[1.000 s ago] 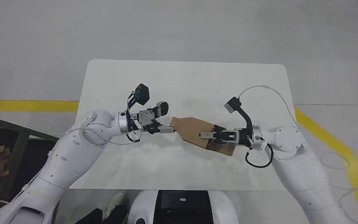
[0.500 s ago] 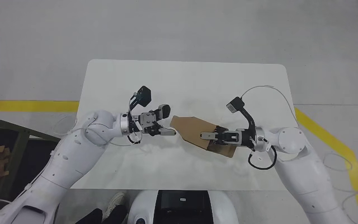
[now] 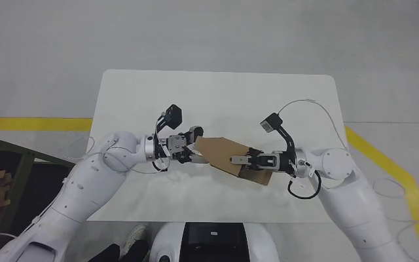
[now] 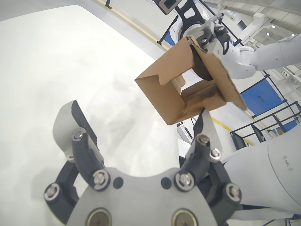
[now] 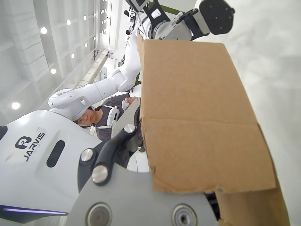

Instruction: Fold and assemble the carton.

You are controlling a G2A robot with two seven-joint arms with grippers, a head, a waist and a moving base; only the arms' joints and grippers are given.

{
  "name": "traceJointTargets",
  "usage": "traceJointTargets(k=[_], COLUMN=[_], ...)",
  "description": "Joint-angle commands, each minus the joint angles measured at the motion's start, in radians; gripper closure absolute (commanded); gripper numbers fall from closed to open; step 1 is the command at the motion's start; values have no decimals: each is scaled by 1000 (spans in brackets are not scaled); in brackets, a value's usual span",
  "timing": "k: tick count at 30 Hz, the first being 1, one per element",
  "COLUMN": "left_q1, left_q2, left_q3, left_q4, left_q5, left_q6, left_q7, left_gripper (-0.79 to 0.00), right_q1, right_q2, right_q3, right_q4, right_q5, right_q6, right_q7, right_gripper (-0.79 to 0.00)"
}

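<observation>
white worktop point(image 3: 262, 92) | grey floor point(image 3: 196, 33), yellow line point(image 3: 39, 123) | carton point(image 3: 222, 152) clamped in right hand point(image 3: 237, 158) | left hand point(image 4: 139, 108) apart

big indoor hall, reads as a robotics lab or test floor, not a home. smooth grey floor point(image 3: 209, 33) with a yellow line point(image 3: 42, 123) taped on it, meeting the left edge of a plain white table point(image 3: 216, 88) and showing again off its right edge. very high white ceiling point(image 5: 23, 12) with rows of round spot lights point(image 5: 43, 30). blue partition panels point(image 4: 270, 90) on black frames, black metal railings point(image 4: 272, 114) near them.
</observation>
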Motion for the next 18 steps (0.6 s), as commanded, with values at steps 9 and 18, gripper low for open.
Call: traceJointTargets(k=[9, 18], left_q1=[-25, -6], left_q2=[-18, -12], left_q3=[27, -13], left_q4=[2, 36], left_q5=[-1, -1], left_q6=[-5, -15], left_q7=[-8, 5], left_gripper=[-785, -785], right_q1=[14, 15], right_q2=[-6, -3], right_q3=[-33, -16], right_q4=[7, 25], right_q5=[10, 32], right_q6=[-8, -16], right_q7=[-6, 14], right_gripper=[0, 0])
